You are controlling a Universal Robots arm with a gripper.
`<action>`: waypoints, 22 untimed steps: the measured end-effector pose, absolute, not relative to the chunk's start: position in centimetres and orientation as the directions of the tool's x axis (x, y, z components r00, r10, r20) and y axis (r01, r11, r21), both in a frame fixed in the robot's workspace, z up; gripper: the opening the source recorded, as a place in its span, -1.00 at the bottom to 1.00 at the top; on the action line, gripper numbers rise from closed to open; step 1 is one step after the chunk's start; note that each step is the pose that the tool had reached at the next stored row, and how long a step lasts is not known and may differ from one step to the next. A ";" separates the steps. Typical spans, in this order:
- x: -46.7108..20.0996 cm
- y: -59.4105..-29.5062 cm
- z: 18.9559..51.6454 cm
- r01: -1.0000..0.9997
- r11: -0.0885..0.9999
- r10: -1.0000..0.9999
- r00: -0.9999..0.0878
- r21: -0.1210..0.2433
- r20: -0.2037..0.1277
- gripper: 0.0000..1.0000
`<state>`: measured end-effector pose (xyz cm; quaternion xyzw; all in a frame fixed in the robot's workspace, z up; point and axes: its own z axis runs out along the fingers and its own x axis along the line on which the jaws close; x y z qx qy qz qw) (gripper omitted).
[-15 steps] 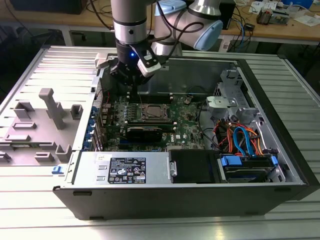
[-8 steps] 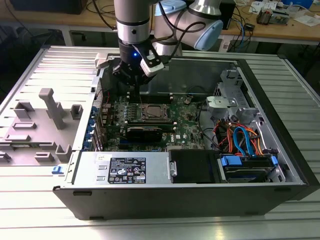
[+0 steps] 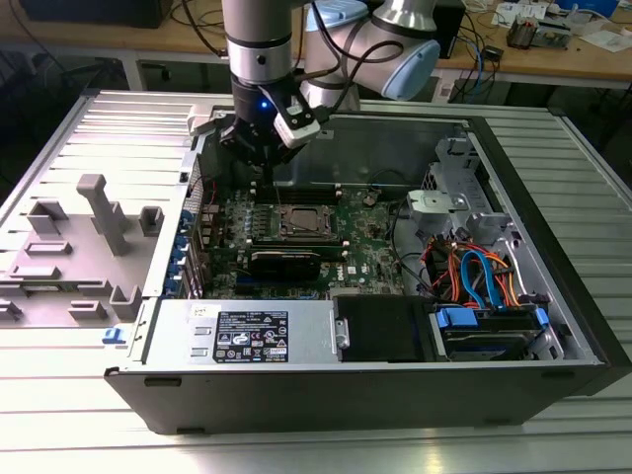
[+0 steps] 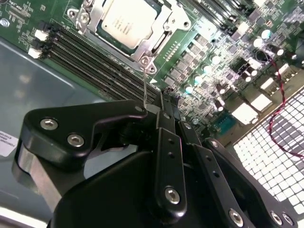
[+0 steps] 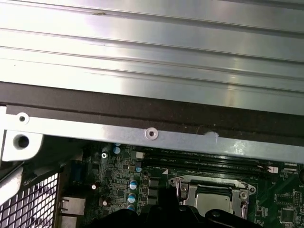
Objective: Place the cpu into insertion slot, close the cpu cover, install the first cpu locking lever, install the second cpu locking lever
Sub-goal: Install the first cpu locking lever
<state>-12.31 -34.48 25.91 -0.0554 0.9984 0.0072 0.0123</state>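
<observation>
Pincer [image 4: 154, 104] clenched on locking lever [image 4: 144, 83] | cpu cover [image 4: 160, 35] closed | memory slots [image 4: 95, 59] beside

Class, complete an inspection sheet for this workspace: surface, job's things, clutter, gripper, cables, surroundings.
Surface: ridged metal table carrying an open computer case.
Job's things: cpu seated, cpu cover lying closed around it; a thin locking lever stands up from the socket's corner.
Clutter: grey fixture blocks on the table at the exterior view's left.
Gripper: gripper hangs just above the socket, close to the lever's upper end.
Cables: orange and blue cables inside the case at the exterior view's right.
Surroundings: wooden bench behind.
</observation>
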 end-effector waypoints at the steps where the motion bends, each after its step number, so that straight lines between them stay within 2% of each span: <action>1: -12.1 -34.4 25.9 -0.111 0.994 -0.111 -0.994 0.013 -0.025 -0.79; 22: -9.7 -34.3 25.8 -0.111 0.994 -0.111 -0.994 0.014 -0.025 -0.79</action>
